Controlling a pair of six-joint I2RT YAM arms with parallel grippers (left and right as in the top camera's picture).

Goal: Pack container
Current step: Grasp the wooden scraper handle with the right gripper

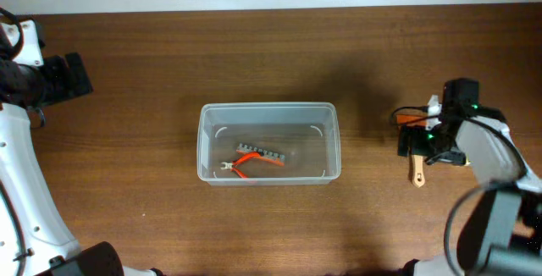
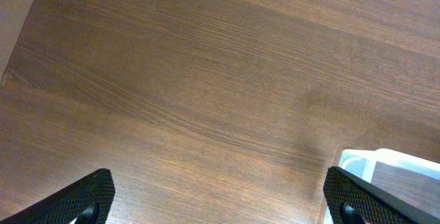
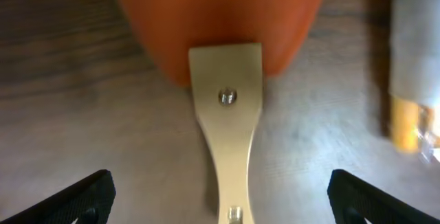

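Jaws wide, both arms. Your right gripper (image 3: 221, 198) hangs over an orange-headed tool (image 3: 227, 107). The container (image 2: 388, 163) sits right of your left gripper (image 2: 221, 200).

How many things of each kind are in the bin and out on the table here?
Clear bin: 1
Orange-handled pliers: 1
Grey strip: 1
Orange spatula: 1
Blurred grey-and-yellow item, kind unclear: 1
Total: 5

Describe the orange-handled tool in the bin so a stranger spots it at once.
Start at the clear container in the middle of the wooden table. Inside lies the small tool, metal-tipped. Its orange handles set it apart from the grey strip beside it.
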